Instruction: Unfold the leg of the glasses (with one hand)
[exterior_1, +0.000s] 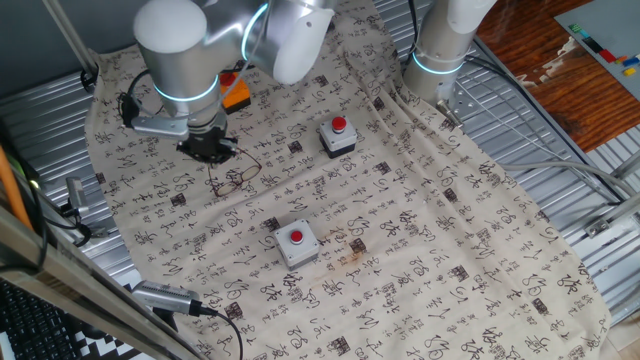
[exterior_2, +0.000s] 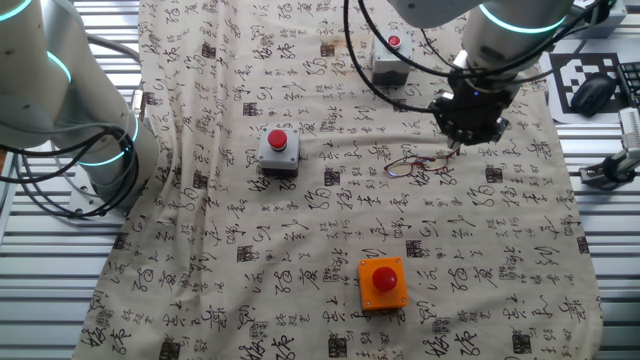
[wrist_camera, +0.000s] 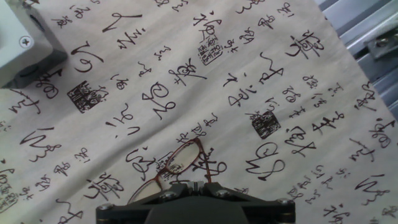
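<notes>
The glasses lie on the printed cloth, thin reddish-brown wire frames with clear lenses. In the other fixed view the glasses sit just left of and below my gripper. My gripper points down right above their near end. The hand view shows the glasses directly ahead of my gripper. The fingers are pressed together, and one thin leg runs out of sight beneath them. The lower lens is partly hidden behind the gripper body.
Two grey boxes with red buttons stand on the cloth, and an orange button box sits behind the arm. A second arm's base rises at the back. Metal slats surround the cloth.
</notes>
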